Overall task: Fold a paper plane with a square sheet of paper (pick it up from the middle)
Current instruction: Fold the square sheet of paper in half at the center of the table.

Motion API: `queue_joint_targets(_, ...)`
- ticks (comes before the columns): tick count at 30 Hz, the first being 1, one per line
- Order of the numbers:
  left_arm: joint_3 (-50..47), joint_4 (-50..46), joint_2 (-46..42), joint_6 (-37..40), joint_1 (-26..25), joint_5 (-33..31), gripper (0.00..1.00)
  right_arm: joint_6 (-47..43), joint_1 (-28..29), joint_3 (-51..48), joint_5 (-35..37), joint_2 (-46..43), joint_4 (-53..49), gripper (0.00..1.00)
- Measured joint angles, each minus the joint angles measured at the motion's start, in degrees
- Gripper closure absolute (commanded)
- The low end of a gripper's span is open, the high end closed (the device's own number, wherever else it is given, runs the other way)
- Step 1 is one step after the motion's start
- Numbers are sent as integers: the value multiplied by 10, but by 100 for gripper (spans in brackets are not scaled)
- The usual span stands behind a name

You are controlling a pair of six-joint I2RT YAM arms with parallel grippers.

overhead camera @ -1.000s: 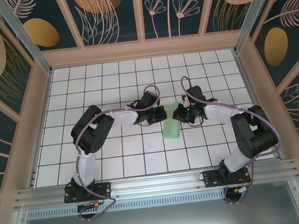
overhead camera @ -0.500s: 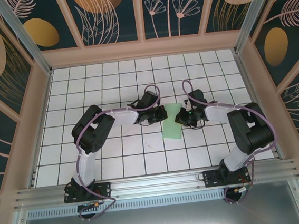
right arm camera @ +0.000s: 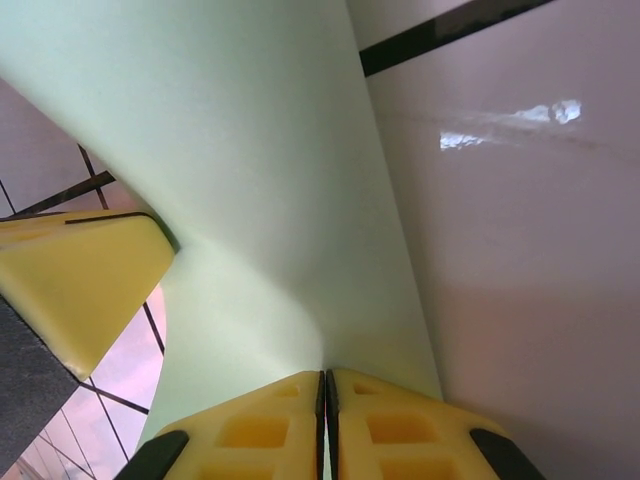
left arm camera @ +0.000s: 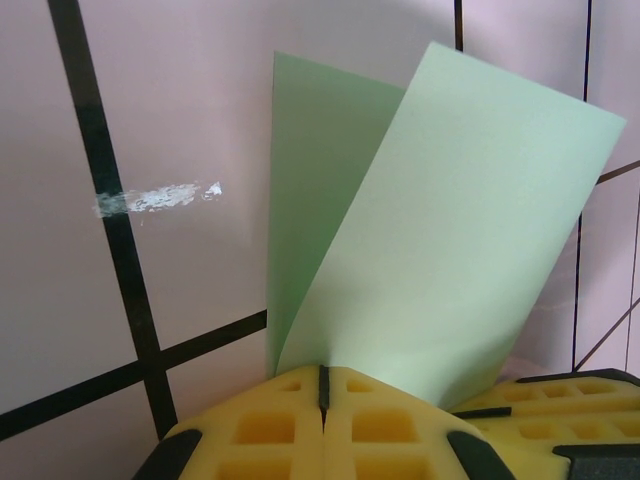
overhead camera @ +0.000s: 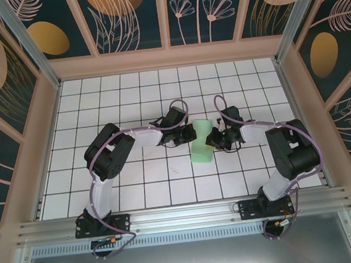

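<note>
Thin mint square sheet of paper [overhead camera: 201,148] bows into two smooth flaps mid-table; left gripper [left arm camera: 322,378] and right gripper [right arm camera: 324,385], waffled yellow pads [left arm camera: 265,430] pressed together, seemingly pinch its edges

The whole bench [overhead camera: 129,98] is taken in from a fixed camera up high behind the arm bases [overhead camera: 103,224], tilted down and forward. The left wrist view is shot from right behind the left hand [left arm camera: 322,378], super close, pointed along its pads [left arm camera: 268,430] at the gridded top. Same deal for the right hand [right arm camera: 324,382]. The square sheet of paper [overhead camera: 200,151] is shared by all three.
</note>
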Motion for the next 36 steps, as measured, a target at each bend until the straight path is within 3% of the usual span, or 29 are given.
queue_joint_targets(7, 1, -1, 0, 0, -1, 0, 96, 0, -30, 5, -28, -40, 12, 84)
queue_joint_targets(20, 1, 0, 0, 2, -1, 0, 96, -15, -56, -16, -63, 26, 61, 86)
queue_joint_targets(36, 1, 0, 0, 2, -1, 0, 96, -25, -74, 14, -106, -9, 68, 84)
